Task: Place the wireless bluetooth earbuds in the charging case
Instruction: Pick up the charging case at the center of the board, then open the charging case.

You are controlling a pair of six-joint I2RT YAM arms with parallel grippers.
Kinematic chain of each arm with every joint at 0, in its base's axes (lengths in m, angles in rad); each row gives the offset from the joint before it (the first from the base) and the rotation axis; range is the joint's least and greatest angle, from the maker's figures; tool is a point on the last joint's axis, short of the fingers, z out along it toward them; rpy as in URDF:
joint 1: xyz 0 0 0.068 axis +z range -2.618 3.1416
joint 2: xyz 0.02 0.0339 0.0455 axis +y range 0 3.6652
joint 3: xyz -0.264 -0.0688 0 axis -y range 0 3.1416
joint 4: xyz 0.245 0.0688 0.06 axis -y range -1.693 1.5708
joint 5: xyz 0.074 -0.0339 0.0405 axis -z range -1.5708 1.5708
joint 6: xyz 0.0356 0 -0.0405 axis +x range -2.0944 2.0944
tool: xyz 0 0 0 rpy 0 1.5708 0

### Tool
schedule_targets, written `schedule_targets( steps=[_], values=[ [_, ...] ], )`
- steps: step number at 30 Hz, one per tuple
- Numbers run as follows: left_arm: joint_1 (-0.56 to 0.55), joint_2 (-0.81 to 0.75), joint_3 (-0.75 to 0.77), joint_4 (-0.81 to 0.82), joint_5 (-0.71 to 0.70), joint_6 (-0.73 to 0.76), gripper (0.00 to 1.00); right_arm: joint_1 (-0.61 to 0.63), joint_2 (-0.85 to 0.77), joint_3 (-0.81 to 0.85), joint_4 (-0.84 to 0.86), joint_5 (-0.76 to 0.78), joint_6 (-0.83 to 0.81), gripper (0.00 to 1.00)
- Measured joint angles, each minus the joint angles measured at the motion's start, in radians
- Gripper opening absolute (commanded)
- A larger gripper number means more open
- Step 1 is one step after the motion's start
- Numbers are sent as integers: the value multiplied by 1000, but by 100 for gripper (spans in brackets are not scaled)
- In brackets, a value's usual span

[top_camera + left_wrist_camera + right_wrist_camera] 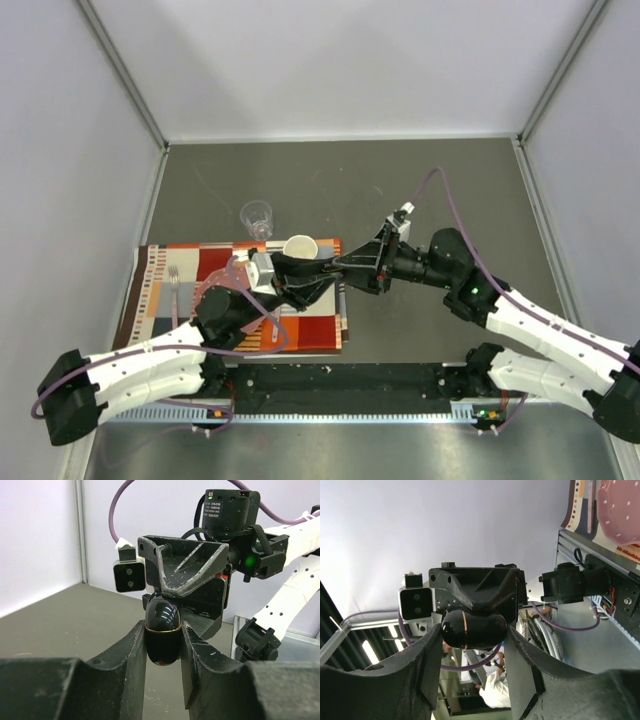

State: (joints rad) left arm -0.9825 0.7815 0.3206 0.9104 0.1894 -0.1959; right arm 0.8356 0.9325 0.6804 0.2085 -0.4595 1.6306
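Left gripper point(163, 627) pinches glossy black oval charging case point(161, 612) at 5 o'clock of white mug point(300, 246); right gripper point(474, 632) pinches its far half. Uneven pull could twist it loose.

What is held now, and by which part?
The left jaws clamp the case by its lower half. The right jaws also grip it.
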Motion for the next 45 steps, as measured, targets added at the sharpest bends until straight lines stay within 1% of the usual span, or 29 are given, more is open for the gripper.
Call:
schedule_targets(
  steps=[3,4,5,10,11,12,14,15,16,17,18,19,21,24,29,33,38,45],
  values=[
    [0,11,11,-18,-1,-27,7,0,-13,0,-27,18,-22,0],
    [1,15,14,-22,0,-33,3,0,-17,0,-35,23,-27,0],
    [3,23,18,-26,0,-40,2,0,-20,0,-40,30,-32,0],
    [6,40,27,-29,0,-57,0,0,-29,0,-53,51,-41,0],
    [7,41,28,-29,0,-61,0,0,-30,0,-53,52,-40,4],
    [7,42,28,-28,0,-61,0,0,-30,0,-52,53,-39,13],
    [7,40,28,-29,1,-63,0,0,-34,-7,-47,55,-34,27],
    [7,39,28,-31,2,-64,0,0,-35,-10,-46,55,-32,25],
    [7,39,28,-34,5,-64,0,0,-38,-14,-45,56,-31,26],
    [7,37,28,-39,6,-64,0,0,-40,-16,-45,58,-32,30],
    [7,35,28,-41,10,-64,0,2,-43,-19,-45,59,-32,46],
    [7,32,28,-46,14,-63,0,4,-46,-19,-48,60,-34,54],
    [7,26,28,-50,23,-63,0,9,-52,-19,-53,65,-46,66],
    [1,24,28,-73,46,-72,0,16,-70,-18,-81,79,-108,75],
    [-2,18,28,-98,58,-79,0,19,-109,17,-184,111,-223,76],
    [-2,12,28,-103,57,-83,0,19,-133,43,-234,118,-283,71],
    [-2,12,28,-104,57,-84,0,20,-136,47,-310,119,-331,64],
    [-2,12,28,-119,56,-87,0,20,-136,48,-374,126,-364,62]
  ],
)
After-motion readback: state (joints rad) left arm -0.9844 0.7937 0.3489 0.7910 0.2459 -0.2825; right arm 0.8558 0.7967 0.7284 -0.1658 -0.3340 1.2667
